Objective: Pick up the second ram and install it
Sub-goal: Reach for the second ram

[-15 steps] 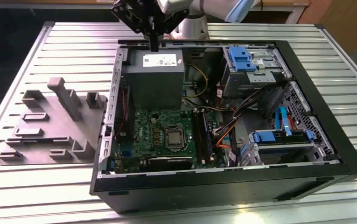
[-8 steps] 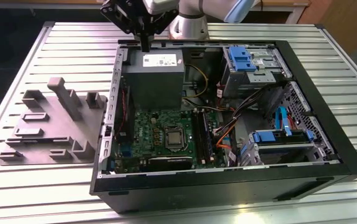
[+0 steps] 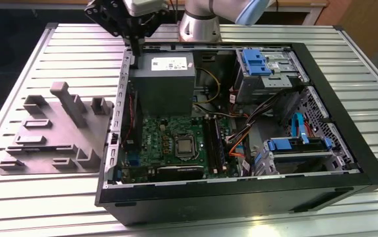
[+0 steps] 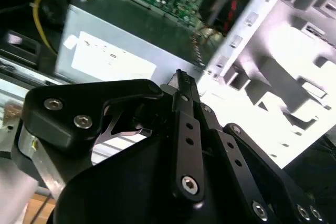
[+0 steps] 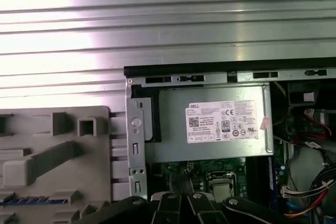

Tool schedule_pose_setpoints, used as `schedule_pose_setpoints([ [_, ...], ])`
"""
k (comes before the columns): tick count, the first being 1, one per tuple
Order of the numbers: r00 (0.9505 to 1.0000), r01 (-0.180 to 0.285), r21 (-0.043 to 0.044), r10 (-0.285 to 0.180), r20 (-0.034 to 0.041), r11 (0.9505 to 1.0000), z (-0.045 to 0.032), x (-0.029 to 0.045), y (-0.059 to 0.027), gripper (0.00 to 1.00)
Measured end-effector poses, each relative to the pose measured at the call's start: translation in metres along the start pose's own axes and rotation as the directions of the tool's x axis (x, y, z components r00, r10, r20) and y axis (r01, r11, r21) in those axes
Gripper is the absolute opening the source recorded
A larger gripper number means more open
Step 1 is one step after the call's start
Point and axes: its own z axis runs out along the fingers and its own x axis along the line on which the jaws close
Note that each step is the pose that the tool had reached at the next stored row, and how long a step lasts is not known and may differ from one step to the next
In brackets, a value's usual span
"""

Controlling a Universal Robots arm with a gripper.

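Note:
The second ram (image 5: 32, 200) is a thin blue-green strip lying in a slot of the grey holder block (image 3: 50, 133), on the table beside the open computer case (image 3: 241, 197). My gripper (image 3: 136, 48) hangs above the case's back corner, on the exterior view's left, next to the grey power supply (image 3: 163, 81). Its fingers are together with nothing between them. In the second wrist view the gripper (image 4: 181, 77) points down at the power supply's edge. The green motherboard (image 3: 169, 143) with its long black slots (image 3: 215, 145) lies lower in the case.
Blue drive brackets (image 3: 294, 144) and bundled cables (image 3: 241, 136) fill the case's side on the exterior view's right. The case wall (image 3: 119, 113) stands between the holder block and the motherboard. The ribbed metal table (image 3: 30, 202) runs all around.

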Motion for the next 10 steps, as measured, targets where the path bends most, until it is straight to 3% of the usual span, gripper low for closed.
schedule_pose_setpoints([
  [6, 1.0, 0.0, 0.0, 0.0, 0.0007, 1.0, 0.0003, 0.0232, -0.0018, 0.1],
  [10, 1.0, 0.0, -0.0002, 0.0, 0.0008, 1.0, 0.0008, 0.0346, -0.0027, 0.1],
])
